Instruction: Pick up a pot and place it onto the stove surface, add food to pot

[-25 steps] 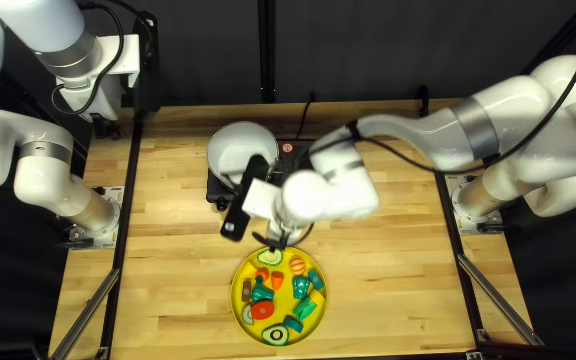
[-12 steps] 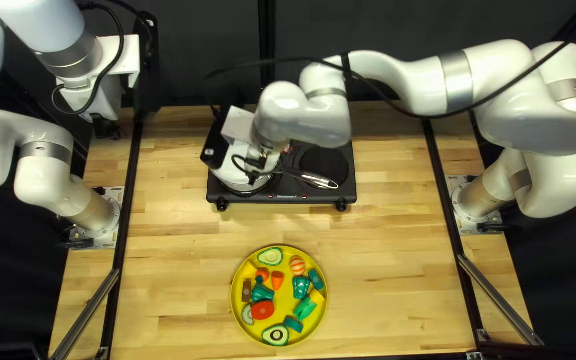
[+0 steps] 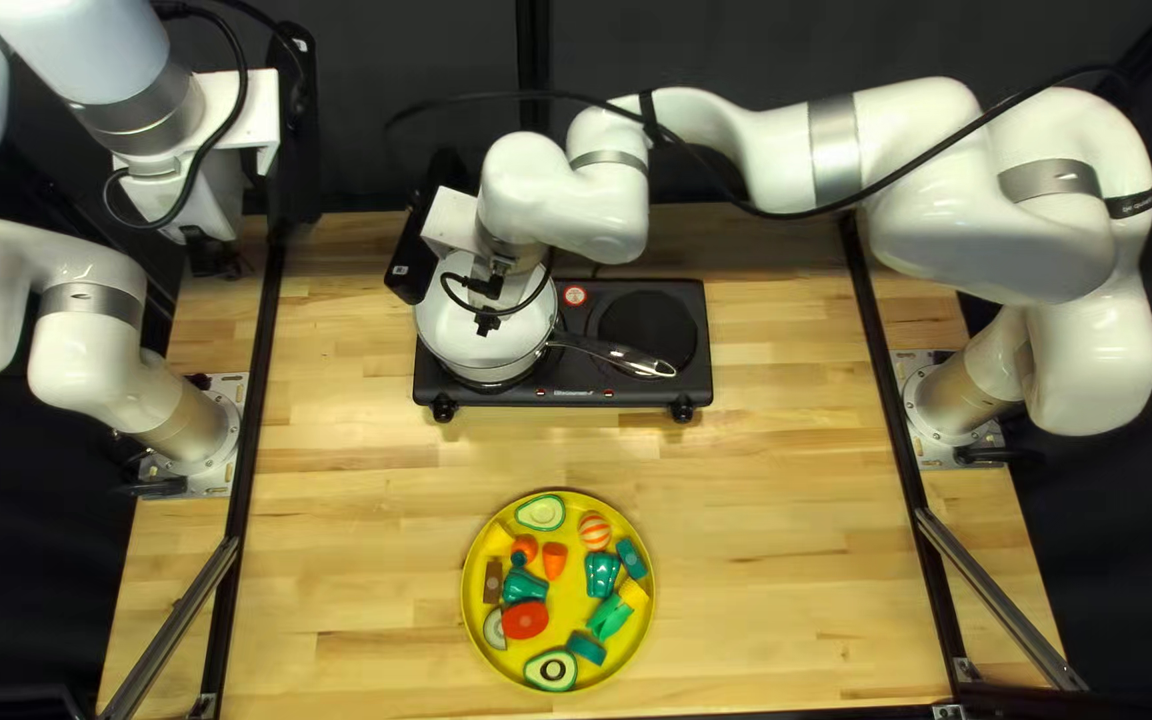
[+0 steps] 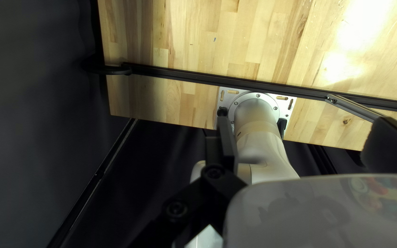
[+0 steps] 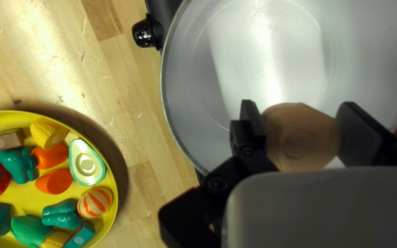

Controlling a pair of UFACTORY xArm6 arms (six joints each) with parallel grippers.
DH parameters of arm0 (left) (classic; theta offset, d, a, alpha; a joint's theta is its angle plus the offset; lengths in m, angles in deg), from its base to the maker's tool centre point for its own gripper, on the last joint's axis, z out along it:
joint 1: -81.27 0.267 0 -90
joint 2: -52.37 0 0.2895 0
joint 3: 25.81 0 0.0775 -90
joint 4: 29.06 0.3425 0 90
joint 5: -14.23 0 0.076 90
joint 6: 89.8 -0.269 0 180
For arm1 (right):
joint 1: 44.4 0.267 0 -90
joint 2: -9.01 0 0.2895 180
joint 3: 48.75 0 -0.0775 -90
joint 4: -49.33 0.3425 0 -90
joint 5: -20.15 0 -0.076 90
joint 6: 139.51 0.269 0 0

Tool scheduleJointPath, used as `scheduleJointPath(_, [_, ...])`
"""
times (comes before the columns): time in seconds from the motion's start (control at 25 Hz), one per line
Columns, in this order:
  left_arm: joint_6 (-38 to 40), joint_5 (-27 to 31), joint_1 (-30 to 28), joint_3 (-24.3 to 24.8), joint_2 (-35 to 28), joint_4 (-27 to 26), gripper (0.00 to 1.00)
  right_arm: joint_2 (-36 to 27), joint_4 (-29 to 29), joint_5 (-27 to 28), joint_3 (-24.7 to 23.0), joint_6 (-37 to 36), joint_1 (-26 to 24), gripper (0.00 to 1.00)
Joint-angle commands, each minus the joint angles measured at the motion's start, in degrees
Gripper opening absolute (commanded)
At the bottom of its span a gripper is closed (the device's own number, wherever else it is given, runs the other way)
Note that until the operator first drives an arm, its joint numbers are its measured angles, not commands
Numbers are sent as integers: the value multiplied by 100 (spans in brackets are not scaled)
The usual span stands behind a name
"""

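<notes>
This looks like a robotics lab, not a home kitchen. A white left arm [image 3: 96, 360] and right arm [image 3: 763, 154] are bolted to metal base plates [image 4: 224, 96] at either side of a wooden table [image 3: 763, 534]. Black rails [image 3: 255, 427] and metal struts [image 3: 176, 620] frame it, and a dark curtain [image 3: 403, 80] hangs behind. The kitchen is a mock-up: portable stove [image 3: 650, 391], glossy toy food [image 5: 87, 163], yellow plate [image 5: 26, 197].
</notes>
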Motion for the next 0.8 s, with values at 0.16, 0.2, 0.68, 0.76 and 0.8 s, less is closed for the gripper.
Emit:
scheduleJointPath(0.16, [0,0,0,0,0,0,100,199,14,140,224,36,36,0])
scheduleJointPath(0.2, [0,0,0,0,0,0,100,219,14,155,249,40,40,0])
scheduleJointPath(0.68, [0,0,0,0,0,0,100,-244,-241,675,283,321,395,100])
scheduleJointPath(0.76, [0,0,0,0,0,0,100,-371,-328,833,253,498,594,100])
scheduleJointPath(0.8, [0,0,0,0,0,0,100,-422,-365,882,218,584,686,100])
